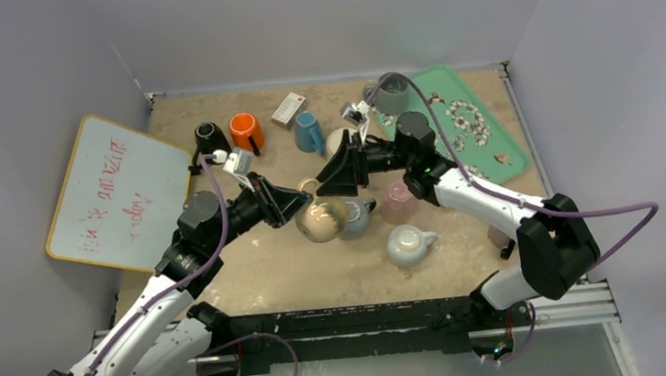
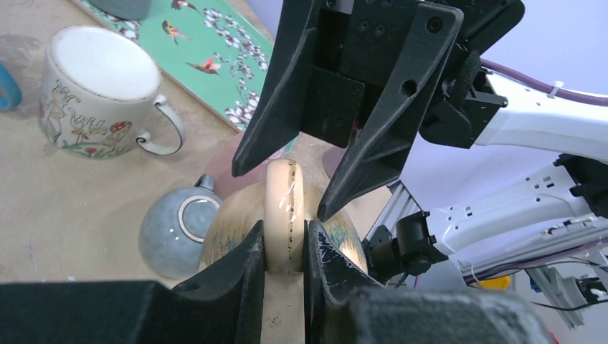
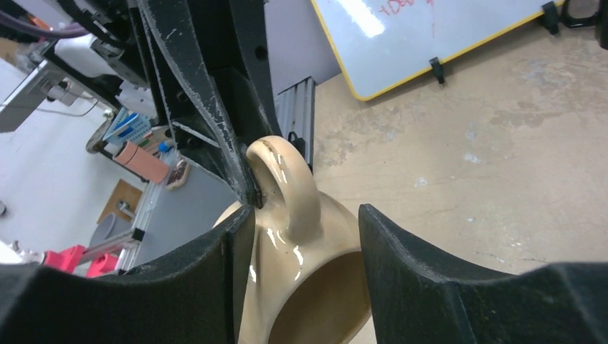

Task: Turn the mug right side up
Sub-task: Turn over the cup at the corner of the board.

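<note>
The beige glazed mug (image 1: 318,219) is held tilted high above the table's middle, its handle pointing up and back. My left gripper (image 1: 298,202) is shut on the handle, which the left wrist view shows pinched between the fingertips (image 2: 285,233). In the right wrist view the mug (image 3: 308,279) shows its open mouth facing the camera. My right gripper (image 1: 339,176) is open and straddles the handle and upper body (image 3: 301,215), its left finger close against the mug wall. The mug is clear of the table.
An upside-down blue-grey mug (image 1: 357,215) stands on the table, below the raised beige mug. A pink mug (image 1: 397,202) and a pale mug (image 1: 408,243) stand to the right. A floral mug (image 2: 100,93), blue, orange and black mugs stand behind. A green tray (image 1: 471,124) is back right, a whiteboard (image 1: 113,191) left.
</note>
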Controlling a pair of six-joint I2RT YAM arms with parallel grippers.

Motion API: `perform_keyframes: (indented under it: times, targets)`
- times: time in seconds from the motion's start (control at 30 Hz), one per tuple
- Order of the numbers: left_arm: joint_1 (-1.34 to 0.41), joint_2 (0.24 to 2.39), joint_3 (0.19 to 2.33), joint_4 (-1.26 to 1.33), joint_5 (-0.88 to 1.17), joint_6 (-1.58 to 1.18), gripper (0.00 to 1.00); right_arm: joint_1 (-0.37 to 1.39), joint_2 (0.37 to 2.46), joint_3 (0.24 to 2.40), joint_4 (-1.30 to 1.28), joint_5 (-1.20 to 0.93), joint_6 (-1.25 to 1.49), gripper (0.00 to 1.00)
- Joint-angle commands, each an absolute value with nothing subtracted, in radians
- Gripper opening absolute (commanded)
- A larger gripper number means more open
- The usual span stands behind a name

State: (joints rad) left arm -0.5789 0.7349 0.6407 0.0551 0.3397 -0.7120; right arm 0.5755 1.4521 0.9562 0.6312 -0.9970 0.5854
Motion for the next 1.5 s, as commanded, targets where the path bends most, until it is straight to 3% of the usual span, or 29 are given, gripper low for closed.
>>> perform_keyframes:
  times: [0.0,0.33,0.6,0.83,1.0,1.07,1.23,1.37,1.47]
  targets:
    - [-0.581,0.716,0.643,0.291,0.4,-0.734,0.0,0.601,1.447,1.006,0.704,-1.057,0.591,0.56]
    - [-0.581,0.718,0.627,0.357,0.434,-0.742,0.0,0.637,1.476,1.006,0.755,-1.085,0.632,0.44]
    - [-0.581,0.689,0.613,0.332,0.417,-0.723,0.0,0.638,1.486,0.977,0.883,-1.124,0.698,0.04]
    - [-0.58,0.65,0.616,0.302,0.415,-0.712,0.0,0.639,1.474,0.969,0.836,-1.13,0.67,0.0]
    - [-0.58,0.665,0.684,0.147,0.418,-0.694,0.0,0.634,1.465,0.96,0.851,-1.077,0.694,0.0]
    - [-0.58,0.674,0.708,0.094,0.425,-0.683,0.09,0.629,1.463,0.954,0.897,-1.055,0.734,0.0]
    - [-0.581,0.677,0.724,0.065,0.459,-0.678,0.15,0.605,1.482,0.965,0.972,-1.019,0.812,0.0]
    - [-0.579,0.667,0.745,0.003,0.457,-0.653,0.17,0.577,1.537,0.958,1.175,-1.02,0.995,0.0]
    - [-0.58,0.664,0.753,-0.055,0.472,-0.637,0.24,0.564,1.581,0.966,1.315,-1.018,1.099,0.0]
